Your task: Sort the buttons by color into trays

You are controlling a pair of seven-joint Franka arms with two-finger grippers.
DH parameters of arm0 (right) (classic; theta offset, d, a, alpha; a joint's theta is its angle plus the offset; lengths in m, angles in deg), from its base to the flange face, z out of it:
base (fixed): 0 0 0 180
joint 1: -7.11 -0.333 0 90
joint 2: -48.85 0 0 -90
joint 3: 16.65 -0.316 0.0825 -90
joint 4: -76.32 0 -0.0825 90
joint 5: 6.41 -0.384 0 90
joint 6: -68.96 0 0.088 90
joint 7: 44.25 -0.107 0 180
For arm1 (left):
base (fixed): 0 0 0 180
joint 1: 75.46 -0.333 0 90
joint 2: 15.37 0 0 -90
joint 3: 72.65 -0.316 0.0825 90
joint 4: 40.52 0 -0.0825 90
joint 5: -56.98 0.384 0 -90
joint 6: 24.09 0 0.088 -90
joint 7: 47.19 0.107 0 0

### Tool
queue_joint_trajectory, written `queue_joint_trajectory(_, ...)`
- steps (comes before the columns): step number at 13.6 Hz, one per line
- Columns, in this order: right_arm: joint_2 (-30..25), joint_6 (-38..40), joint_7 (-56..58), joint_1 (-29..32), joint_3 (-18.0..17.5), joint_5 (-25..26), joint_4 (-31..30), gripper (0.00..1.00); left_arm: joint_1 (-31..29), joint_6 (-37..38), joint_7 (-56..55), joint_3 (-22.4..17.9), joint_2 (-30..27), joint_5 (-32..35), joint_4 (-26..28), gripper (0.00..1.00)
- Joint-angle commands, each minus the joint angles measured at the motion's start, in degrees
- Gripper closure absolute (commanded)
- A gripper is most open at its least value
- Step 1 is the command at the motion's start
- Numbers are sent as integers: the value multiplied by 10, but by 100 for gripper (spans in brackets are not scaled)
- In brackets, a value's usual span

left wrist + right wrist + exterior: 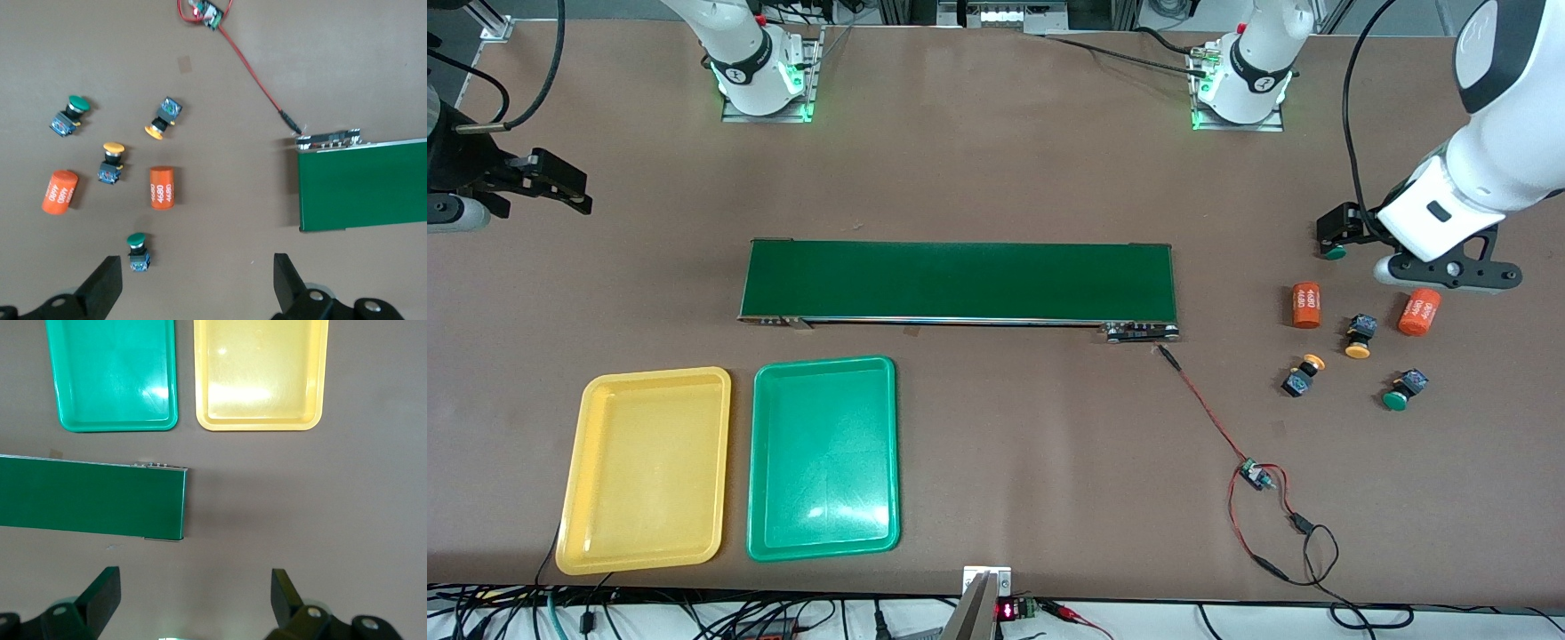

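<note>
The left hand partly hides one green button; the right hand is partly cut off by the edge.

The conveyor belt lies mid-table, the two trays side by side nearer the front camera toward the right arm's end, and the buttons among two cylinders toward the left arm's end.
</note>
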Motion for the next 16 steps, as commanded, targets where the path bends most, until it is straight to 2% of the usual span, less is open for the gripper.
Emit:
queue_joint_trajectory(1,-6,2,1,-2,-2,10,-4,0,-10,43,7,-3,13,-4,2,0)
queue_joint_trajectory(4,-5,1,2,0,-2,10,-4,0,-26,34,9,-3,17,-1,38,0)
queue_joint_trajectory(6,-5,1,2,0,-2,10,-4,0,-55,-79,33,-3,31,0,109,0)
queue_joint_trajectory(7,-5,-1,2,0,-2,10,-4,0,-61,-130,49,-4,40,1,127,0)
queue_joint_trajectory(10,-5,-2,2,0,-2,10,-4,0,-81,-182,62,-5,72,1,163,2)
queue_joint_trajectory(12,-5,-2,2,0,-2,10,-4,0,-87,-214,63,-6,72,16,222,4)
queue_joint_trajectory(16,-5,-3,1,0,-2,11,-4,0,-104,-371,64,-6,103,78,304,4)
